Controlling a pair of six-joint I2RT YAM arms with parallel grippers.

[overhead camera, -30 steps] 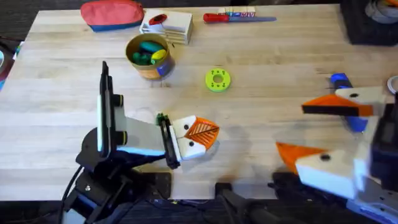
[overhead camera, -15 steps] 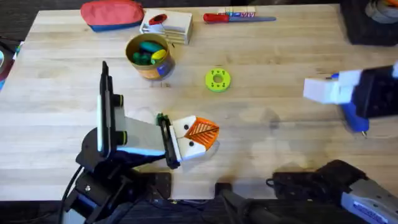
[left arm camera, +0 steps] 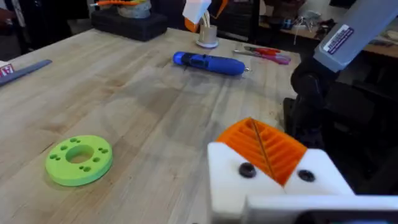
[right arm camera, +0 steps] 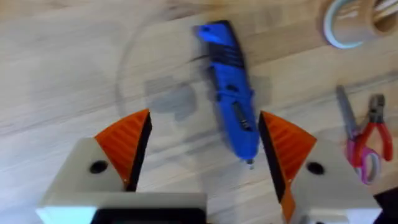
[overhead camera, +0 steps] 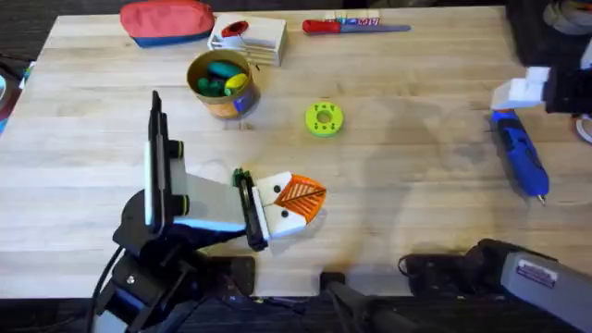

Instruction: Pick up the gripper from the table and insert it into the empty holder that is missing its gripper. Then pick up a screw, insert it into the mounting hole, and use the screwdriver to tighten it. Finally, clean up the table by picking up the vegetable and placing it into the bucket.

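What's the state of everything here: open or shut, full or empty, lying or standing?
Right tool: open, hovering over the screwdriver.
Left tool: shut, holding nothing visible.
Screwdriver: lying flat on the table, untouched.
Bucket: upright, toy vegetables inside.
Green disc: lying flat.
Red-handled tool: lying flat at the far edge.

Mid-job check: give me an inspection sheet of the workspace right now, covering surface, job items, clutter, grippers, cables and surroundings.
Surface: light wooden table, no spills seen.
Job's things: blue screwdriver lying flat near the right edge; bucket upright at the back left with toys inside; orange gripper pad seated on the white holder.
Clutter: green disc, red pouch, white box, red-handled tool.
Grippers: right gripper open above the screwdriver; left gripper low over the table, state unclear.
Cables: dark cables at the front edge.
Surroundings: cup and scissors at the right.
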